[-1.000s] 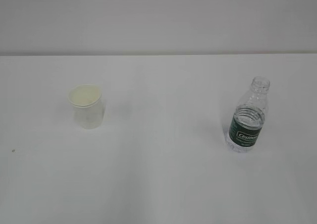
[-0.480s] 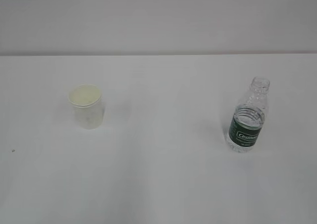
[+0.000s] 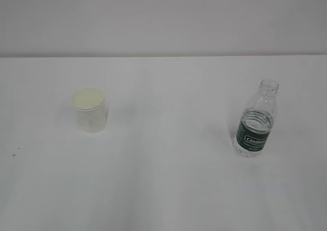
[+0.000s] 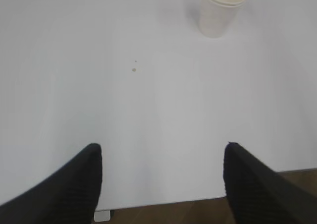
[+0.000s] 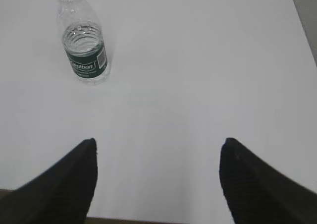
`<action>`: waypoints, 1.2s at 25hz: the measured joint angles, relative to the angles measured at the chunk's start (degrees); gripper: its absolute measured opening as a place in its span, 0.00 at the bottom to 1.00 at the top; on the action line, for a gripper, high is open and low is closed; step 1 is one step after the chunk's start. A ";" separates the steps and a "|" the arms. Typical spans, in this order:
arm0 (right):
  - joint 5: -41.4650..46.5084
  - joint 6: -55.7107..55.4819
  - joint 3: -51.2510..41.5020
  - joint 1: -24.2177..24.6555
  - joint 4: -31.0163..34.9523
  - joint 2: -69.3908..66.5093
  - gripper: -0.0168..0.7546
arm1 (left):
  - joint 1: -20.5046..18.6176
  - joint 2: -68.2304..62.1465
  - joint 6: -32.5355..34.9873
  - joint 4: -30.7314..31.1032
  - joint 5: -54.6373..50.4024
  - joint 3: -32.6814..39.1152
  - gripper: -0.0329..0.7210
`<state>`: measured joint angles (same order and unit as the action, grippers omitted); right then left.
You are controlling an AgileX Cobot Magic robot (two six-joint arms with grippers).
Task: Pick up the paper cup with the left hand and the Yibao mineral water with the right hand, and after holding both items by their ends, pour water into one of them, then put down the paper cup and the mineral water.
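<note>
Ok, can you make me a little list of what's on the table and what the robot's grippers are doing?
paper cup: upright, on the left of the white table, untouched
Yibao mineral water: upright on the right, no cap on
left gripper: open, short of the cup, holding nothing
right gripper: open, short of the bottle, holding nothing

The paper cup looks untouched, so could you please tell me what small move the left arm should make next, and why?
Probably advance the left pincer forward and slightly right toward the paper cup: its jaws are spread wide, holding nothing, and the cup stands upright well beyond them.
</note>
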<state>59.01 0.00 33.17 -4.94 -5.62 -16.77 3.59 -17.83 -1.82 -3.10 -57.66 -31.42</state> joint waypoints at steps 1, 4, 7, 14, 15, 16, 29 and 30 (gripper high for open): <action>-1.06 0.60 0.00 0.00 0.64 -0.82 0.77 | 0.00 -0.81 0.00 0.00 0.13 0.00 0.76; -6.00 3.08 -0.14 0.00 2.45 -1.50 0.77 | 0.00 -1.87 0.00 0.00 2.73 0.00 0.76; -12.99 7.05 -1.99 0.00 5.62 -1.53 0.77 | 0.00 -1.96 0.00 0.00 8.36 0.00 0.76; -24.72 10.45 -9.49 0.00 10.78 -1.53 0.77 | 0.00 -1.96 0.45 0.04 16.35 1.22 0.76; -25.82 10.55 -10.19 0.00 10.92 -1.53 0.77 | 0.00 -1.96 0.45 0.04 17.40 1.91 0.76; -26.71 10.67 -10.49 0.00 11.02 -1.53 0.77 | 0.00 -1.96 0.57 0.04 18.87 2.90 0.76; -35.51 11.80 -14.14 0.00 11.15 -1.53 0.77 | 0.00 -3.09 0.80 -2.15 32.05 10.33 0.76; -36.11 11.90 -14.42 0.00 11.15 -1.53 0.77 | 0.00 -3.92 0.80 -2.24 32.18 10.44 0.76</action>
<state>22.90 11.90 18.75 -4.94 5.53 -18.30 3.59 -21.75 -1.02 -5.34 -25.48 -20.98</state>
